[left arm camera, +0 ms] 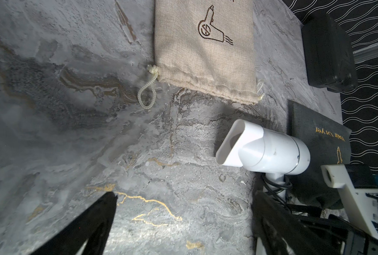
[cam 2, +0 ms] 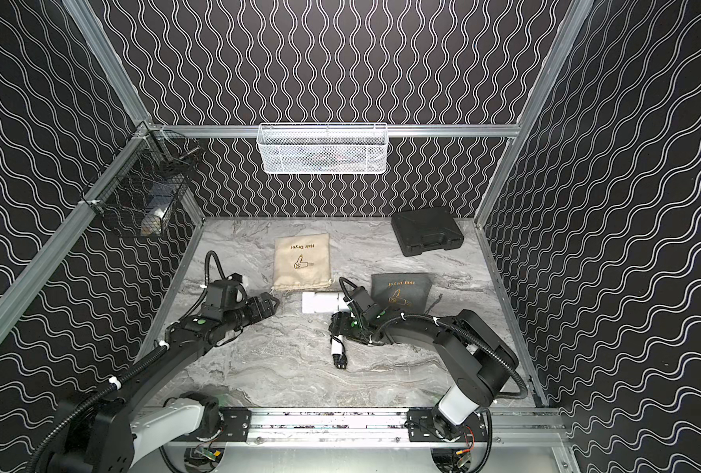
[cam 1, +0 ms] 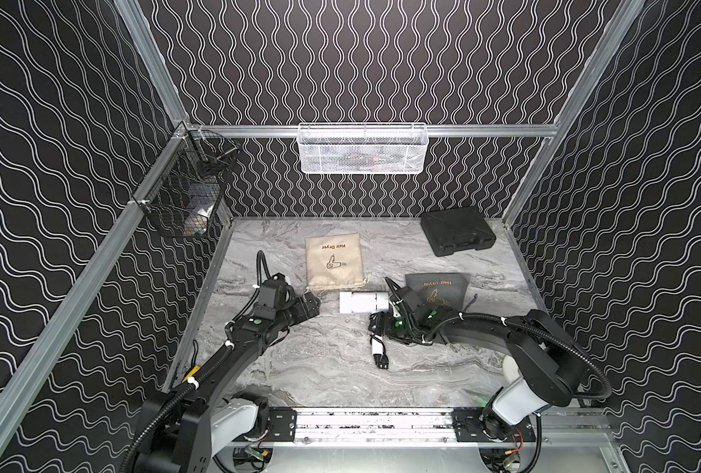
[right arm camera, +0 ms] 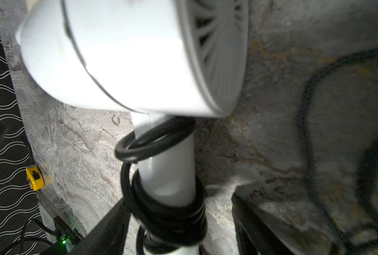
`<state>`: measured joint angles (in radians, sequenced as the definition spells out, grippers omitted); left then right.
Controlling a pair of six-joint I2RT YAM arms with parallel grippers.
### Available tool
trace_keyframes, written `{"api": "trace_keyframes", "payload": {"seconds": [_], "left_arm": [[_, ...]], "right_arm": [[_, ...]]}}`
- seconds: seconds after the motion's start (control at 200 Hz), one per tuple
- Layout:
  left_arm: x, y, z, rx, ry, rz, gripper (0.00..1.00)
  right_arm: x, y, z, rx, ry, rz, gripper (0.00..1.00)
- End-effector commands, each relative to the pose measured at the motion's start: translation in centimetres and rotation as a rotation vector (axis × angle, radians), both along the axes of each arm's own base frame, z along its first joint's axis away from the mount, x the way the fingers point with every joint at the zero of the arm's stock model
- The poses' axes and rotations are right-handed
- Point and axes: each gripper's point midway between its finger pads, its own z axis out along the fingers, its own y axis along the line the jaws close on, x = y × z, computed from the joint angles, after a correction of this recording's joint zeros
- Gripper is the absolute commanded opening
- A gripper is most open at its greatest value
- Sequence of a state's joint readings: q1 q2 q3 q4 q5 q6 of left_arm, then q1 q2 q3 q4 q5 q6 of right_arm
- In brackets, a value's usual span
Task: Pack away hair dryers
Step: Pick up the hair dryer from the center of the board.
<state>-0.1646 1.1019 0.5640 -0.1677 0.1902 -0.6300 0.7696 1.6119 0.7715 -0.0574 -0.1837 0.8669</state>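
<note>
Nearest my end of the grey marbled tabletop, a black plug lies at the end of the loose cord, just in front of the right arm's wrist. Behind it, the right gripper reaches in from the right, astride the handle of the small white plastic hair dryer. Its jaws are parted. One finger sits against the black cord coiled round the handle, and bare table shows between the coil and the other finger, so I don't read it as a clamp. The wrist view is blurred.

The dryer is mid-table between my two grippers. Its barrel runs crosswise and its flat nozzle points at the left gripper. That one hovers near the nozzle, fingers spread wide with nothing between them.

Just beyond the dryer lies a flat beige cloth drawstring pouch printed "Hair Dryer", its mouth toward me. A dark grey cloth pouch with gold print lies to its right, partly behind the right wrist.

Further back, in the far right corner, is a closed black hard plastic case. A white mesh basket hangs on the back rail and a black wire basket on the left rail.
</note>
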Motion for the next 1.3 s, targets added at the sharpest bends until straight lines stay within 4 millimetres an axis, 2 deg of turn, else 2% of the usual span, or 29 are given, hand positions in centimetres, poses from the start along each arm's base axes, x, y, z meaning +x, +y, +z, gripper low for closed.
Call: {"api": "trace_keyframes", "payload": {"seconds": [0.0,0.24,0.35,0.48,0.69,0.801,0.926,1.191,1.296], "left_arm": [[0.5,-0.2,0.6,-0.015,-0.027,0.0,0.99],[0.7,-0.4,0.3,-0.039,-0.022,0.006,0.99],[0.7,-0.3,0.6,-0.021,-0.026,-0.001,0.99],[0.8,-0.3,1.0,-0.013,-0.035,-0.006,0.99],[1.2,-1.2,1.1,-0.053,-0.045,-0.04,0.99],[1.7,-2.2,2.3,-0.091,-0.096,-0.086,0.99],[2.6,-3.6,4.0,-0.158,-0.154,-0.142,0.99],[5.0,-7.6,9.3,-0.376,-0.309,-0.314,0.99],[5.5,-9.6,10.5,-0.429,-0.309,-0.456,0.99]], "right_arm": [[-0.5,-0.5,-0.2,-0.011,0.018,-0.029,0.7],[-1.1,0.9,-1.4,-0.084,0.033,0.02,0.59],[-0.8,0.5,-1.8,-0.098,0.026,-0.011,0.51],[-0.6,-0.1,-0.7,-0.107,-0.014,-0.019,0.46],[0.4,-0.7,2.1,-0.092,-0.144,-0.001,0.28],[0.6,-0.6,4.3,-0.042,-0.244,0.04,0.23],[0.4,-1.2,5.9,-0.034,-0.324,0.082,0.15],[-0.6,-3.6,8.3,-0.111,-0.462,0.189,0.13],[-1.1,-3.7,9.0,-0.132,-0.507,0.264,0.13]]}}
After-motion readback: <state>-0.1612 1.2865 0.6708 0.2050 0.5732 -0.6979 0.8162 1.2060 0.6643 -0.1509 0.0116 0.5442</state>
